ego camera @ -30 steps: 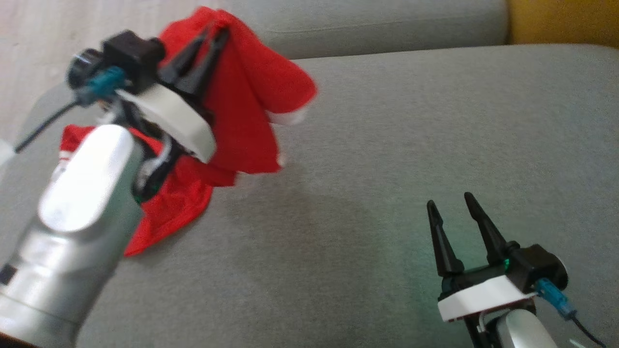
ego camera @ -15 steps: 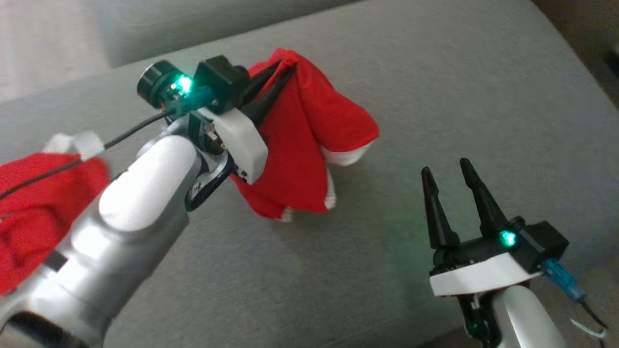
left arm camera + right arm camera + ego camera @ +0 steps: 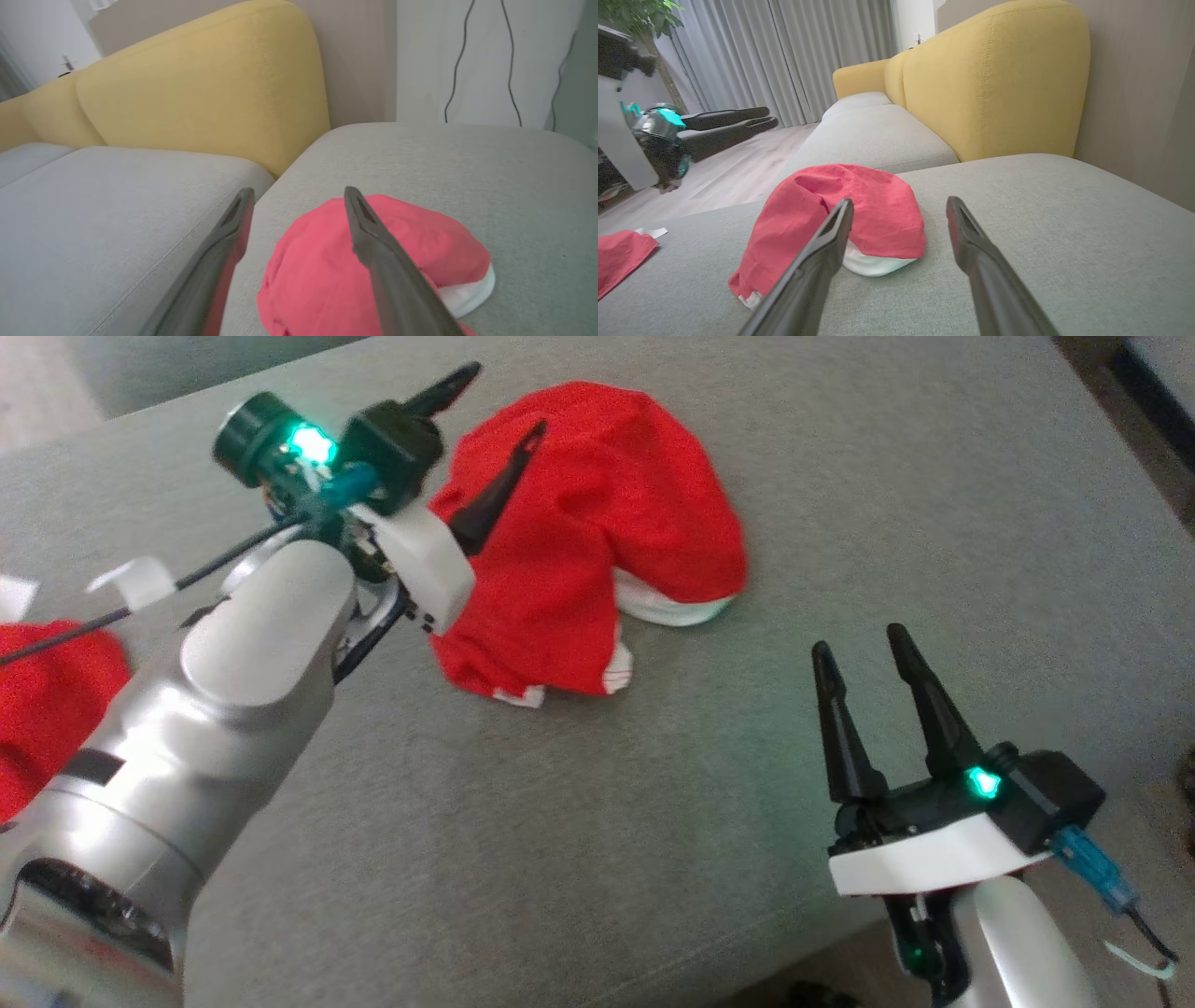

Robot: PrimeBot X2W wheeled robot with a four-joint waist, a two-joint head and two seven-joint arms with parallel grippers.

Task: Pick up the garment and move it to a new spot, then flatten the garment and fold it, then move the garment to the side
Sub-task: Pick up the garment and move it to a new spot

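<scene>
Since half a second ago, the left gripper (image 3: 504, 399) has let go. Its two long dark fingers, then pinched on a raised peak of cloth, now stand wide apart, and the cloth has slumped. The crumpled red fabric garment with white trim (image 3: 597, 541) lies in a rounded heap on the grey woven sofa cushion (image 3: 653, 821), at about twelve o'clock in the head view. This looks like a release at the new spot, ahead of flattening. The right gripper (image 3: 859, 639), at four o'clock, is also spread wide and empty. It is well apart from the garment and is likely waiting its turn. The right wrist view adds what the head view lacks: a yellow padded sofa backrest (image 3: 994, 84) behind the cushion.
</scene>
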